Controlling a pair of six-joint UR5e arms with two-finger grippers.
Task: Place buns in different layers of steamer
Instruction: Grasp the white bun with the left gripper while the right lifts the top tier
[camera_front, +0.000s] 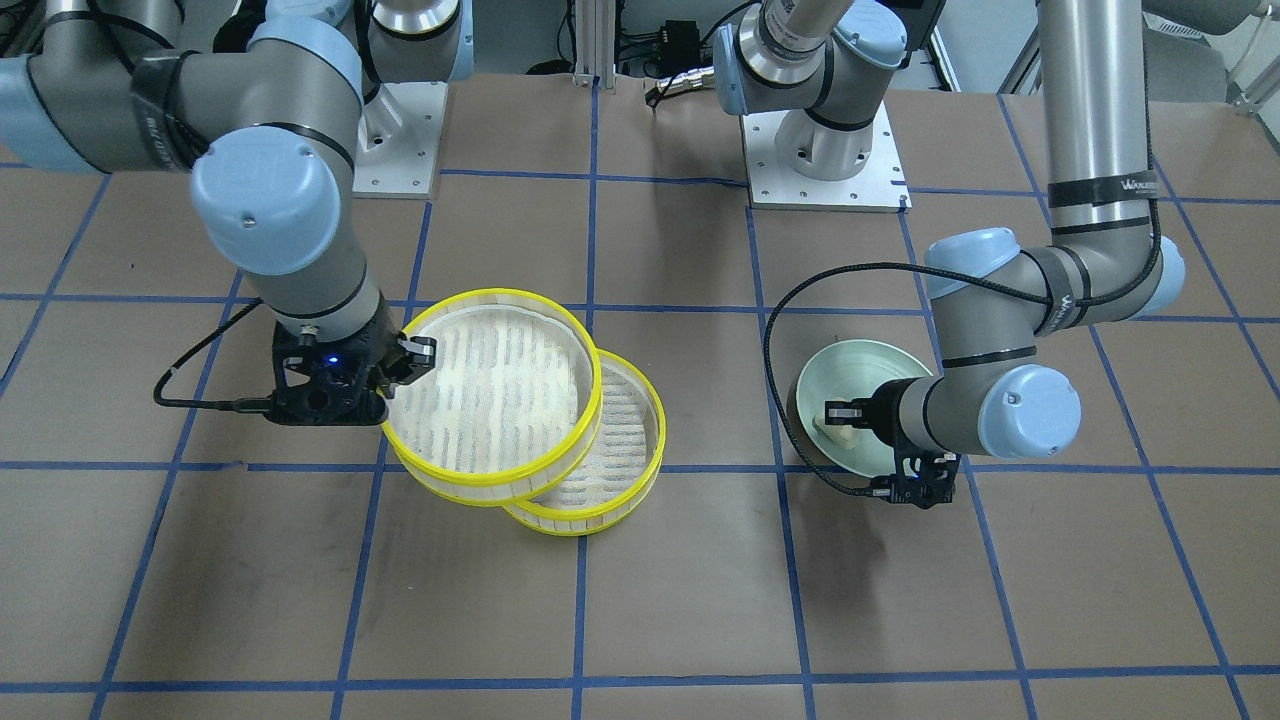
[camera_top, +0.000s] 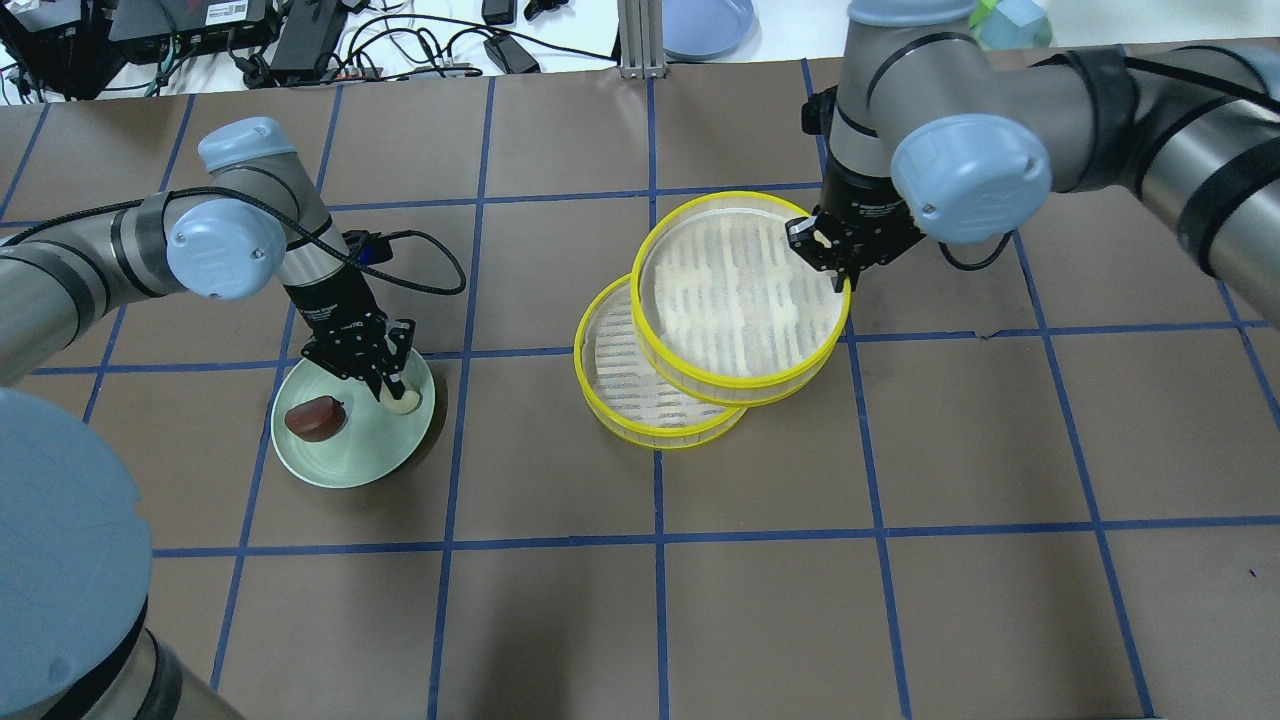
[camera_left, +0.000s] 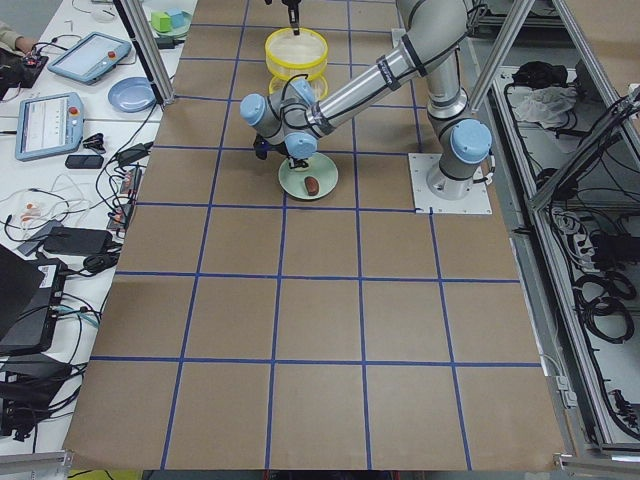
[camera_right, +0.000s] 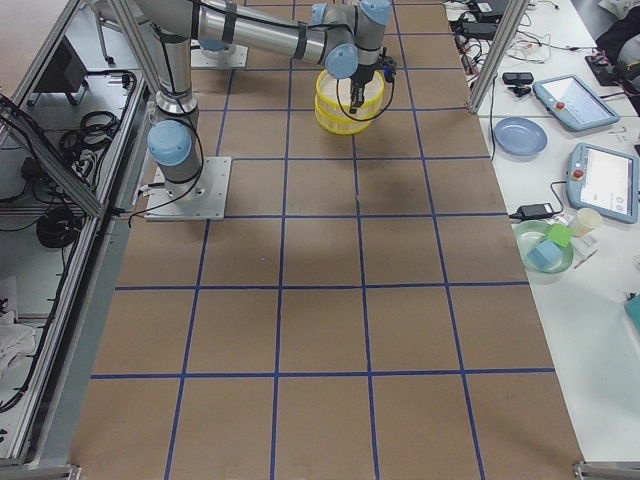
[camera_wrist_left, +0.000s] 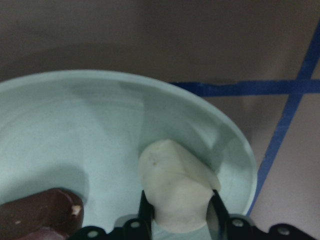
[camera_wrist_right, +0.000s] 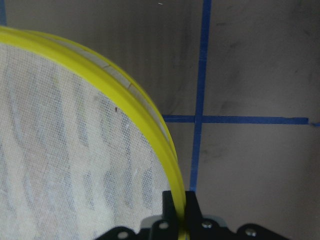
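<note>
The cream-white bun (camera_wrist_left: 175, 192) lies on the pale green plate (camera_top: 350, 455), near its rim. My left gripper (camera_top: 395, 385) is closing on it, one finger on each side. The dark reddish-brown bun (camera_top: 315, 418) lies free on the same plate beside it; it also shows in the left wrist view (camera_wrist_left: 35, 212). My right gripper (camera_top: 828, 255) is shut on the yellow rim of the upper steamer tier (camera_top: 730, 300). It holds that tier shifted off the lower tier (camera_top: 620, 390), partly overlapping it. Both tiers show only their white liners.
The brown table (camera_top: 660, 620) carries a grid of blue tape lines. The arm bases (camera_front: 825, 160) stand on the robot's side. A blue plate (camera_top: 705, 25), cables and tablets lie beyond the table's far edge.
</note>
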